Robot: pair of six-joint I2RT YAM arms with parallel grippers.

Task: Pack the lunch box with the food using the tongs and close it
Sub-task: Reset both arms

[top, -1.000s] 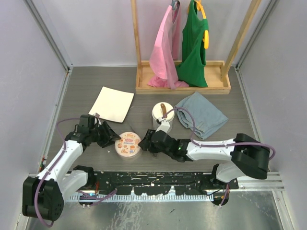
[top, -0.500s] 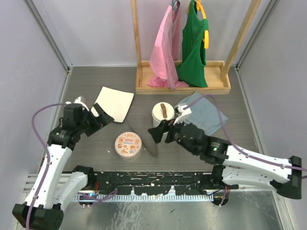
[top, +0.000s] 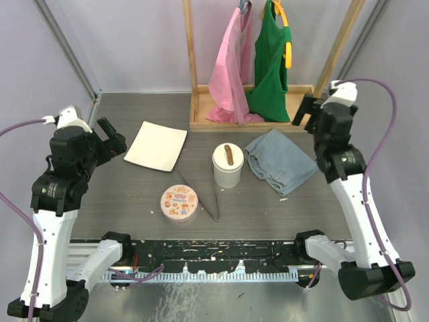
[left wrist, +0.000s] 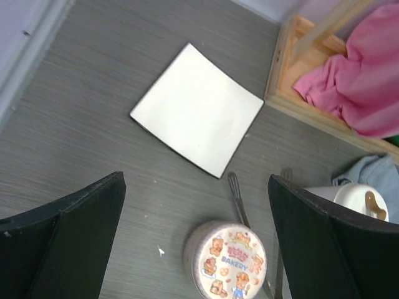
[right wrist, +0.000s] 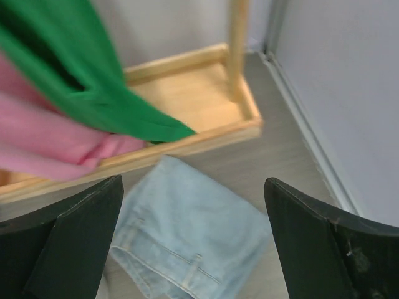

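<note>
The lunch box (top: 179, 202), a round tin with its cartoon "BAKERY" lid on, sits mid-table and shows below my left gripper (left wrist: 194, 182) as the lunch box (left wrist: 229, 261). The grey tongs (top: 213, 204) lie flat just right of it, one arm of the tongs (left wrist: 239, 200) reaching toward the plate. My left gripper (top: 111, 137) hangs high at the left, open and empty. My right gripper (top: 305, 111) is raised at the far right, open and empty, and my right gripper (right wrist: 193, 184) looks down on jeans. No loose food shows. A thin brown stick-like piece (top: 228, 153) lies on a white canister (top: 226, 171).
A bare white square plate (top: 155, 145) lies left of centre, also the plate (left wrist: 196, 115). Folded blue jeans (top: 280, 161) lie right of the canister, the jeans (right wrist: 187, 243). A wooden rack (top: 255, 122) with pink and green garments stands at the back.
Both arms have lifted away from the tin and swung outward and up, the left to the left, the right to the back right. Both grippers have opened wide.
</note>
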